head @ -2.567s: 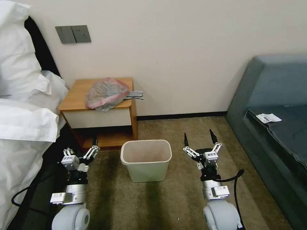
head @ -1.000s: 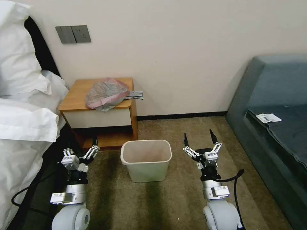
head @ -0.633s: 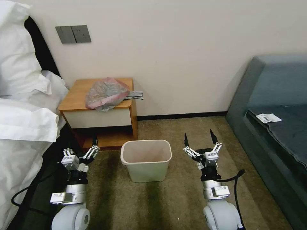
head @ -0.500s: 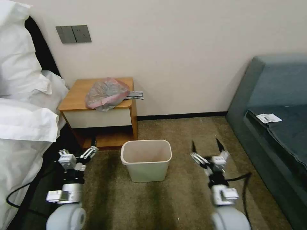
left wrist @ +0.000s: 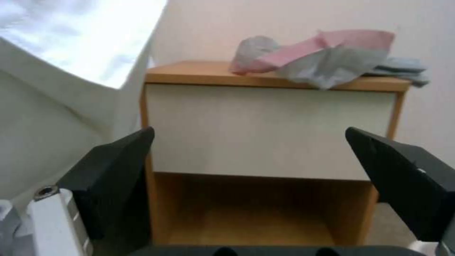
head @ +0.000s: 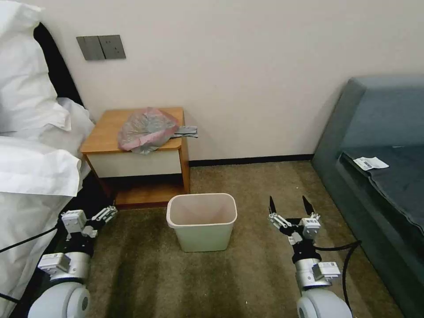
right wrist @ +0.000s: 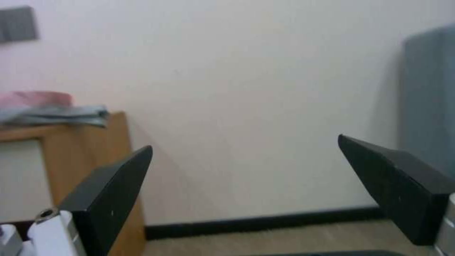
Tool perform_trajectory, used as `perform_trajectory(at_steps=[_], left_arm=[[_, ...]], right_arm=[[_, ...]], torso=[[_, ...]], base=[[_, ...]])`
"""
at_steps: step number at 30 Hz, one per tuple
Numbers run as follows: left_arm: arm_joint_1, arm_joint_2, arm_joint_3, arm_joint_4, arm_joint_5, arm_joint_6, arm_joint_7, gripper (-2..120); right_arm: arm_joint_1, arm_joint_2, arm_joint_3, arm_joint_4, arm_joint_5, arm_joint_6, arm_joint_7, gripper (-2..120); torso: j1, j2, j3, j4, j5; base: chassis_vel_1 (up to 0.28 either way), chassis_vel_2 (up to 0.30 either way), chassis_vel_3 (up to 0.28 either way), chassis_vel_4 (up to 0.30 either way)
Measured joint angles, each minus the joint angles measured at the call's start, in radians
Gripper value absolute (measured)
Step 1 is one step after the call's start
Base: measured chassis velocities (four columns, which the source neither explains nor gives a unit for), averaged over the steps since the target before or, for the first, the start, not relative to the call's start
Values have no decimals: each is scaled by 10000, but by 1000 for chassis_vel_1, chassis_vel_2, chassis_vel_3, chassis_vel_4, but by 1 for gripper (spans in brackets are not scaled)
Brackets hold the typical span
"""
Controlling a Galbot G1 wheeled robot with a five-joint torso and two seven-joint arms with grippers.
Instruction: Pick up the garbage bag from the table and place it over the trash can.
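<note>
Head view, lower left of the frame: the left gripper sits well above the carpet beside the white bedding, its fingers spread wide. At lower right the right gripper hangs well above the carpet too, black fingers spread wide and pointing up the frame. Between them, just above centre bottom, the trash can stands upright on the carpet with nothing in it. Farther back, left of centre, is the table against the wall. The garbage bag lies crumpled on its top near the front edge, pink-red band showing, well apart from both grippers.
</note>
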Motion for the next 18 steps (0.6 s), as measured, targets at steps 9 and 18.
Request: perform_trajectory(at_steps=[9, 18], left_arm=[[187, -117, 69, -301, 85, -89, 143, 100], [218, -467, 9, -448, 586, -89, 139, 100]], right_arm=[[1593, -1213, -752, -490, -121, 243, -558, 100], [4646, -2915, -2783, -2649, -513, -137, -176, 100]], torso=[[0, 0, 0, 1, 1], [0, 0, 1, 1, 2]], base=[[0, 0, 0, 0], [0, 0, 0, 0]])
